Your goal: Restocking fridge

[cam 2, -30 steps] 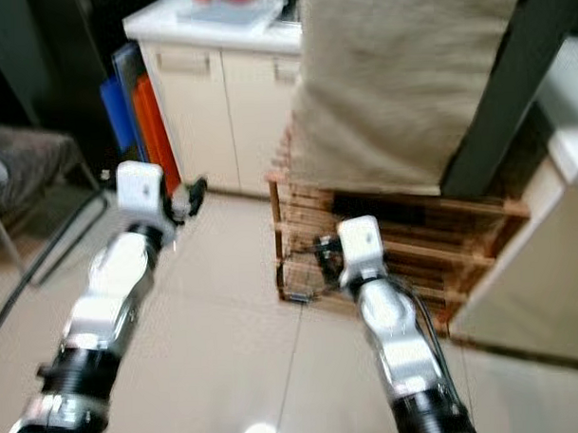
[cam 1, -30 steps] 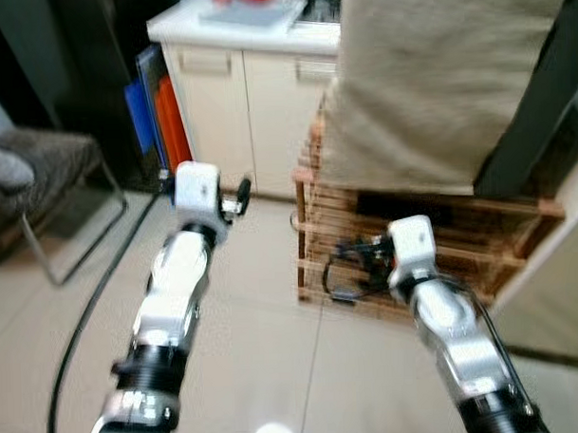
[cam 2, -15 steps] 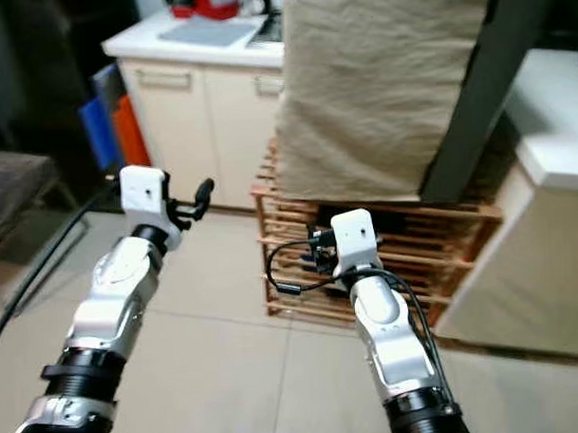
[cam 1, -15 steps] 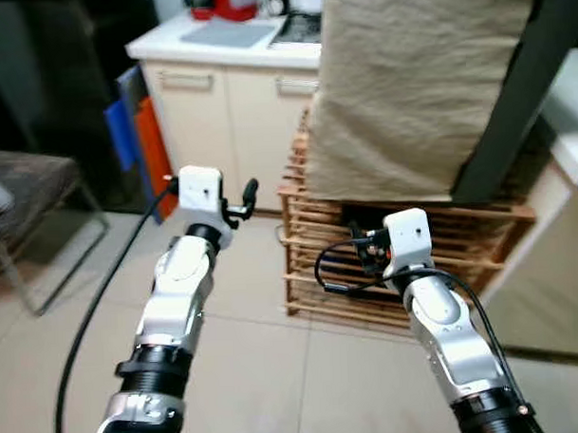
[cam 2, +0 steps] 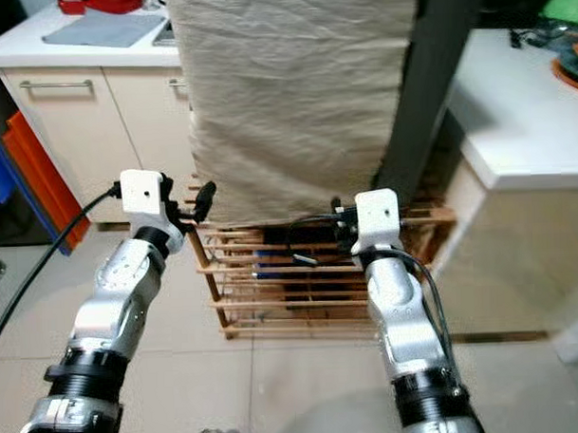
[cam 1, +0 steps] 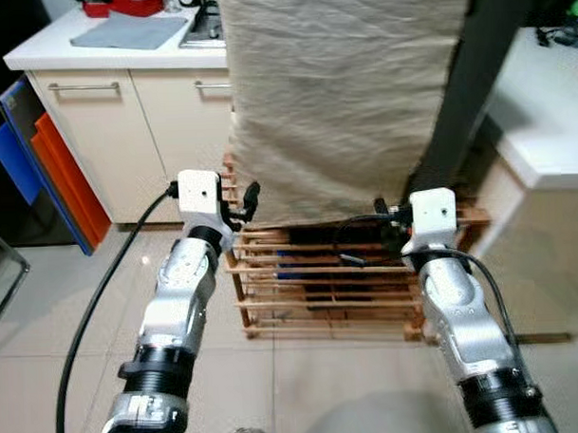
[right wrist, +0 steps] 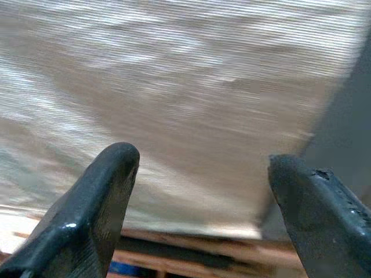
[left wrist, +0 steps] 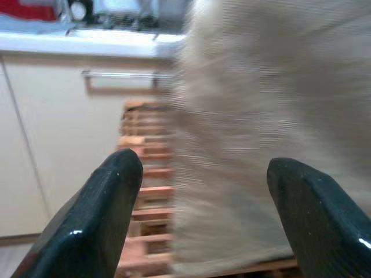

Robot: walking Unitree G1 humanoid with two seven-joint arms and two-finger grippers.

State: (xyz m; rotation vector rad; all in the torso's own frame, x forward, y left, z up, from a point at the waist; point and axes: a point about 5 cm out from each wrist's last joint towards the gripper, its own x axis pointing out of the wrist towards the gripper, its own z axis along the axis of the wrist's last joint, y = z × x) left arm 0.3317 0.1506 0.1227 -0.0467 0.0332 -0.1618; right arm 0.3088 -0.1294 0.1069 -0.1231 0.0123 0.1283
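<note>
Left eye view: both arms are raised toward a wooden slatted rack (cam 1: 320,282) draped with a beige cloth (cam 1: 342,91). The left pincer (cam 1: 243,204) sits just beside the rack's left corner, its fingers spread apart in the left wrist view. The right pincer (cam 1: 389,222) sits at the cloth's lower edge above the rack, fingers likewise spread, grasping nothing. A white bench (cam 1: 552,122) stands right of the rack; cream cabinets (cam 1: 124,118) stand left of it.
</note>
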